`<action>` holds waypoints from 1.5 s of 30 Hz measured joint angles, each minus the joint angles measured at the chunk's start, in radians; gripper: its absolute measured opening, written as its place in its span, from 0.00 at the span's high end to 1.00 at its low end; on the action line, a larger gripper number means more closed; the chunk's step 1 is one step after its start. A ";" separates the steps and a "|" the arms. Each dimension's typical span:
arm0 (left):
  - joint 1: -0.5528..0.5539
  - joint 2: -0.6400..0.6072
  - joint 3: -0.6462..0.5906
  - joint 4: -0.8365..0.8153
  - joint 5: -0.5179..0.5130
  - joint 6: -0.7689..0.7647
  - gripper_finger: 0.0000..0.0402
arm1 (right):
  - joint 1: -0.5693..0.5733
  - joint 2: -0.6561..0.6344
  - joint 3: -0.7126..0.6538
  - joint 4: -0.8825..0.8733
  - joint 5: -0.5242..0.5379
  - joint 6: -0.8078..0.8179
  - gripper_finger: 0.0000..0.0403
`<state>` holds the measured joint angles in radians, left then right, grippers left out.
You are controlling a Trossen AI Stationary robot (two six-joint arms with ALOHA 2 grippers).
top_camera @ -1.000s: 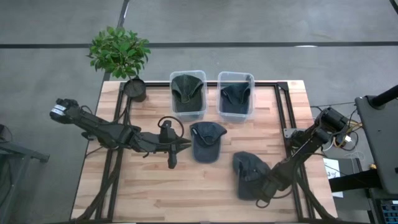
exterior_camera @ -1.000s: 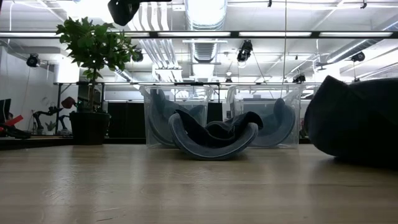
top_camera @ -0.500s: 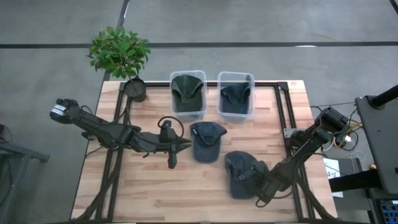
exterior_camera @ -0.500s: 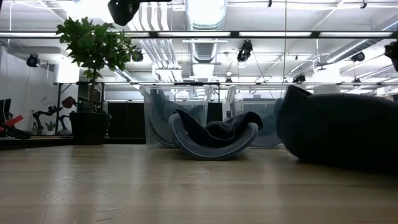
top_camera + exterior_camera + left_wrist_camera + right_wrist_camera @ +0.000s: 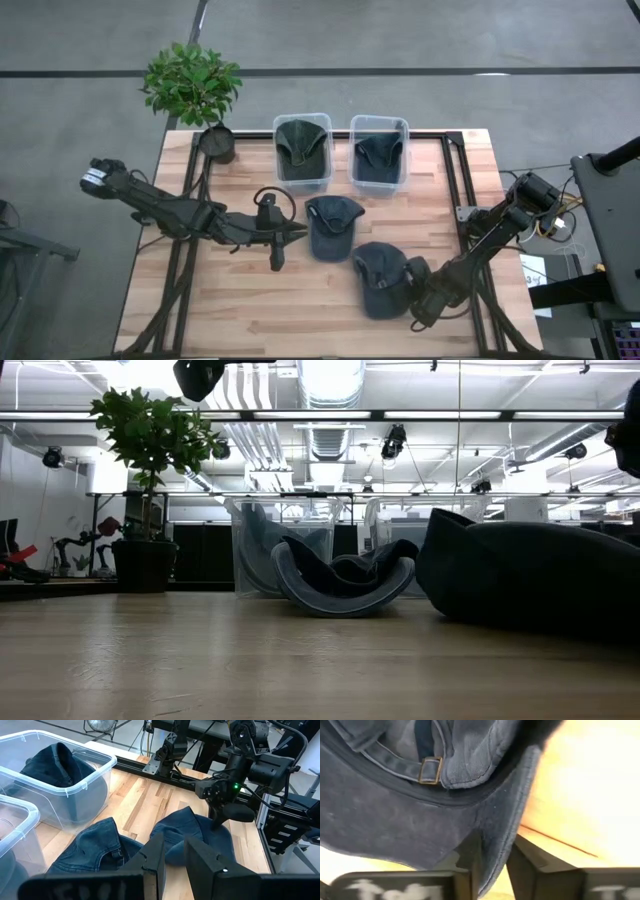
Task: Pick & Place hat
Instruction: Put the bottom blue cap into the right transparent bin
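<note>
— Since the right gripper (image 5: 415,290) is pinched on that hat (image 5: 379,278) at lower centre-right, why grip the edge?
— Probably to drag it along the table (image 5: 250,310). The left gripper (image 5: 277,262), centre-left, looks nearly closed on nothing, beside another hat (image 5: 332,227).
— And the 2 bins (image 5: 303,150)?
— Each holds 1 hat.

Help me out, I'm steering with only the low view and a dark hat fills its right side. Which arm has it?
Observer: The right gripper holds that hat; the high view shows the right arm reaching it from the table's right edge.
Operator: Is the grip solid?
Observer: The right wrist view shows its fingers pinching the hat's edge.
Operator: Where's the left arm?
Observer: The left gripper hovers left of the loose middle hat.
Operator: Are the bins free?
Observer: No, the left bin and right bin each hold a hat.
</note>
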<state>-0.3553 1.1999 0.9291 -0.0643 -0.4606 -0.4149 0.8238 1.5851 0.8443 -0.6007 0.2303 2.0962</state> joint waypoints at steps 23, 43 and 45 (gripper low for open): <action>-0.001 0.000 0.000 -0.013 0.000 -0.001 0.84 | 0.114 -0.272 0.123 -0.324 0.088 0.023 0.98; 0.000 0.000 0.000 -0.011 0.000 -0.001 0.84 | 0.285 -0.510 0.229 -0.265 0.704 -0.599 0.98; 0.000 0.000 0.000 -0.011 0.000 -0.001 0.84 | 0.301 -0.527 0.227 -0.179 0.717 -0.719 0.98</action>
<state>-0.3553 1.1999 0.9291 -0.0757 -0.4606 -0.4156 1.1244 1.0581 1.0718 -0.7799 0.9478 1.3776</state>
